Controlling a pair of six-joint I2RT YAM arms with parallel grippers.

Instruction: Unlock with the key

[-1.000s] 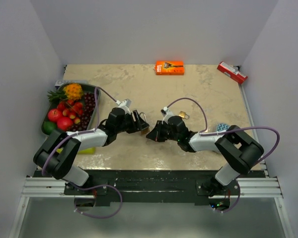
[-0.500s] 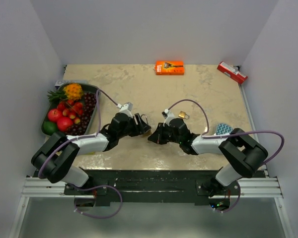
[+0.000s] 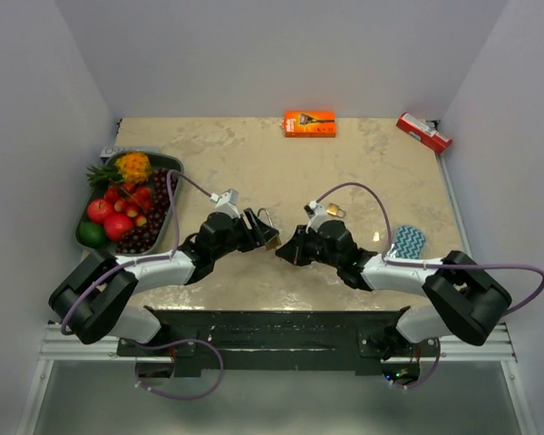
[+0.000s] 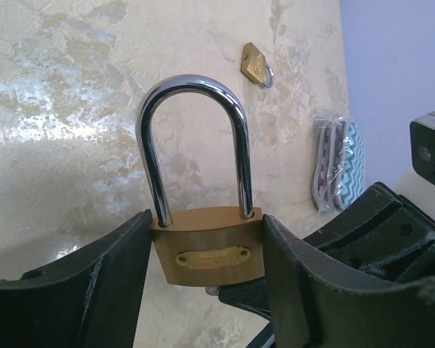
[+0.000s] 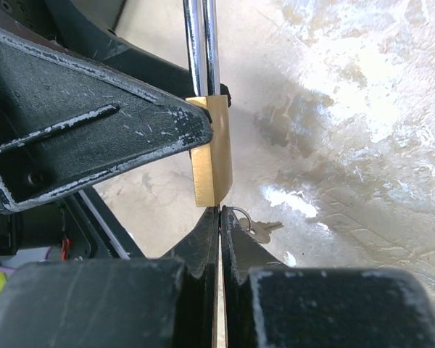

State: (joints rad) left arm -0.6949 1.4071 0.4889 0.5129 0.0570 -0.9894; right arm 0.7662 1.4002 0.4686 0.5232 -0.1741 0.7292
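Note:
My left gripper (image 3: 254, 230) is shut on a brass padlock (image 4: 206, 250) with a steel shackle, gripping its body by both sides, shackle closed. The padlock also shows in the top view (image 3: 267, 227) and edge-on in the right wrist view (image 5: 212, 163). My right gripper (image 3: 286, 248) is shut on the key, fingertips (image 5: 206, 239) pressed together right under the padlock's bottom. A silver key tip (image 4: 212, 290) shows just beneath the padlock. A ring with a spare key (image 5: 262, 230) hangs beside the right fingers.
A second small brass padlock (image 3: 334, 210) lies behind the right gripper. A blue zigzag packet (image 3: 408, 241) lies to the right. A fruit tray (image 3: 170, 161) stands at the left edge. An orange box (image 3: 309, 123) and a red pack (image 3: 423, 132) lie at the back.
Both arms have shifted a little toward the right and risen. The padlock and the key stay held, and the right fingertips stay close under the padlock.

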